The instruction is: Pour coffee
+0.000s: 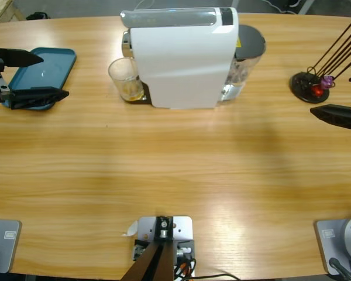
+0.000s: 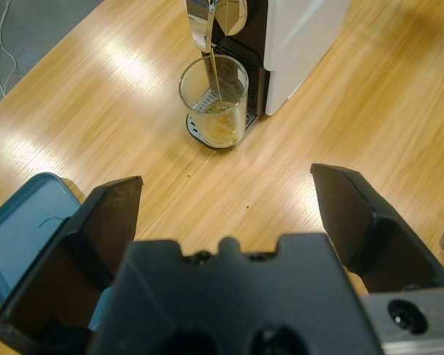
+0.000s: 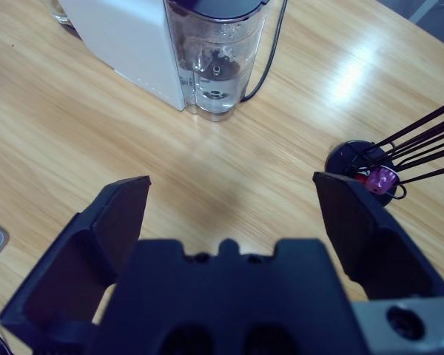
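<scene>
the coffee (image 2: 220,130) pools shallow in the glass (image 2: 214,102) under the white machine (image 1: 184,58) spout, a thin stream running; my left gripper (image 2: 226,207) and right gripper (image 3: 229,211) hang spread and empty, well apart, and i judge waiting best.

**Colours on the table**

You see a white machine (image 1: 181,58) with a dark grey lid, amber coffee (image 2: 220,130) in a clear glass (image 2: 214,102), a teal tray (image 1: 44,69), black jaws, a purple capsule (image 3: 385,178), and the light striped wooden table (image 1: 175,175).
</scene>
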Tool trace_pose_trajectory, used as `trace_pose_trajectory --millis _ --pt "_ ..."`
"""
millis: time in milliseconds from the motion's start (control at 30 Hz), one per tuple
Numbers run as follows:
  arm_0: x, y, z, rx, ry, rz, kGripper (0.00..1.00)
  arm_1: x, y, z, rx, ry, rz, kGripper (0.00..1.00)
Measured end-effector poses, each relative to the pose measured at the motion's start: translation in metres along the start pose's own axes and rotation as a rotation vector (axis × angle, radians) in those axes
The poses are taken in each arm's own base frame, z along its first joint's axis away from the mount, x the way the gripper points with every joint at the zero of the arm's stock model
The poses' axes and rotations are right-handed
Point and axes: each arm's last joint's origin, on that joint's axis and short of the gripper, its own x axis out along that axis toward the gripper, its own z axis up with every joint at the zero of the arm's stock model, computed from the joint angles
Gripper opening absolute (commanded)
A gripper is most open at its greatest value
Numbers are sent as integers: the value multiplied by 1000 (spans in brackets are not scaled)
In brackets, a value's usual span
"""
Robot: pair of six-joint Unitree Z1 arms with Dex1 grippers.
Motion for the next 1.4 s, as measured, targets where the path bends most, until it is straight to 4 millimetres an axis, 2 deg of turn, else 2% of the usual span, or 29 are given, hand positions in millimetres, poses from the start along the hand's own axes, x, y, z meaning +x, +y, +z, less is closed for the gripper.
trace_pose_trajectory --millis 500,533,600,767,900,1400 --pt "2 2 -4 -76 1 56 1000 7 1 2 -5 27 -1 954" --pt "2 2 -4 -76 -1 56 1000 7 1 2 -5 29 -1 908" --pt "2 2 -4 -82 -5 56 1000 8 1 2 -6 32 -4 885" --pt "2 2 -3 -108 -10 48 997 13 1 4 -10 53 -24 896" --pt "3 1 -3 -107 -9 45 996 21 3 6 -17 90 -30 943" --pt "7 1 -4 -108 6 39 999 21 2 6 -17 89 -53 997"
